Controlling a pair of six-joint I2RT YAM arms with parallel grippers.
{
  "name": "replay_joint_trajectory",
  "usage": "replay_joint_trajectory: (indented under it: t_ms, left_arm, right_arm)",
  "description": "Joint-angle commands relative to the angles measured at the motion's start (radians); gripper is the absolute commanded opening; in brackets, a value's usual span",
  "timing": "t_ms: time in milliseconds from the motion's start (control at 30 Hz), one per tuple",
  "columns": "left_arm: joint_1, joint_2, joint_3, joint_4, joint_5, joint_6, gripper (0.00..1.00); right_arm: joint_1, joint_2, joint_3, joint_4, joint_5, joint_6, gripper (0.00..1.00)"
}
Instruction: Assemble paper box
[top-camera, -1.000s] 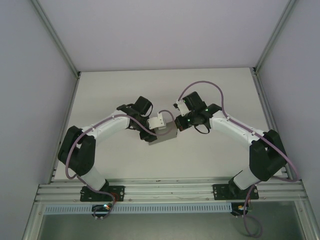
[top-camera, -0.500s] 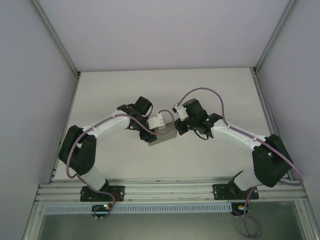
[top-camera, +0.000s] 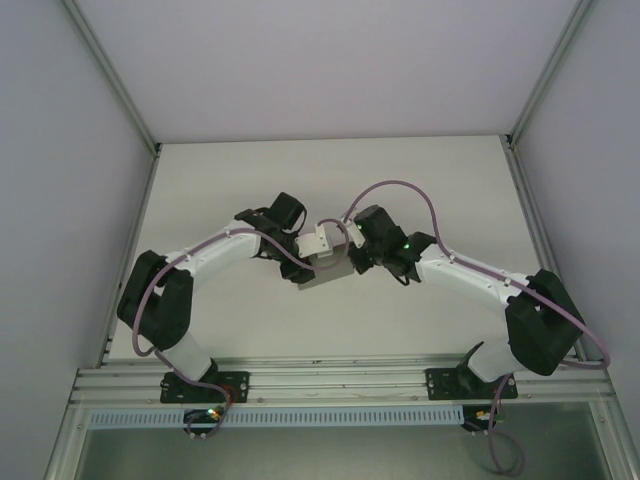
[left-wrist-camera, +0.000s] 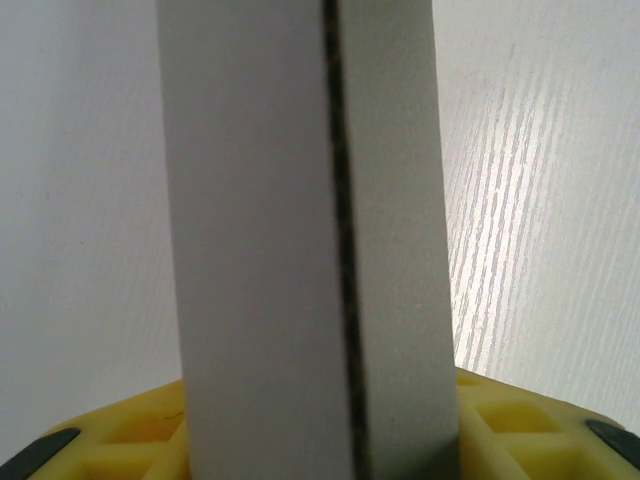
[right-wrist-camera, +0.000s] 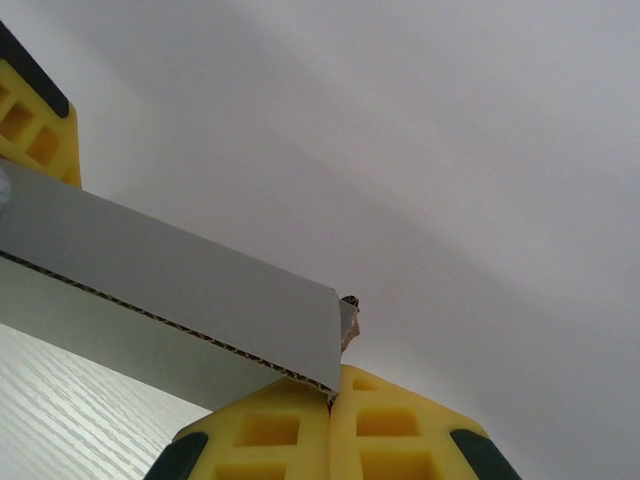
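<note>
Box (top-camera: 322, 275) sits mid-frame in the top view, on the table (top-camera: 420, 180) just below centre, between the two wrists. It is plain matte grey cardboard, small and low, squarish, slightly skewed to the table edges.

Left arm (top-camera: 215, 250) comes in from the lower left and the right arm (top-camera: 460, 272) from the lower right. The left wrist is at the box's left end and the right wrist at its right end.

In the left wrist view the box (left-wrist-camera: 260, 250) fills the centre as two flat grey panels standing upright side by side. A dark corrugated edge runs top to bottom between them. Left fingers (left-wrist-camera: 520, 430) are yellow and show at the bottom on both sides of the card. They are part open, with the panel filling the gap, so this looks like a grip on the box.

In the right wrist view the box (right-wrist-camera: 170, 270) is a grey strip slanting from mid left down to centre. Its fluted edge is exposed along the underside and the corner is a bit frayed. Right fingers (right-wrist-camera: 390, 430) are pressed fully together at bottom centre with nothing between them. The box corner touches their tips.
</note>
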Motion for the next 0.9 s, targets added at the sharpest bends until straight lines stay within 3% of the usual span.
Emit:
replay_joint_trajectory:
  t_ms: [0,133,533,867]
  left_arm:
    - [-0.005,-0.009,0.011,0.014,0.03,0.008,0.47]
    - [-0.006,-0.007,0.011,0.017,0.032,0.005,0.47]
    - [-0.007,-0.007,0.005,0.048,0.034,-0.007,0.48]
    - [-0.006,-0.027,-0.003,0.055,0.02,-0.007,0.49]
  right_arm:
    - [0.0,0.03,0.029,-0.174,0.109,-0.069,0.0]
    - [-0.001,0.055,0.049,-0.169,0.026,-0.051,0.0]
    - [0.058,0.131,0.001,-0.065,0.034,0.05,0.0]
    - [0.064,0.091,-0.112,-0.008,0.033,0.122,0.0]
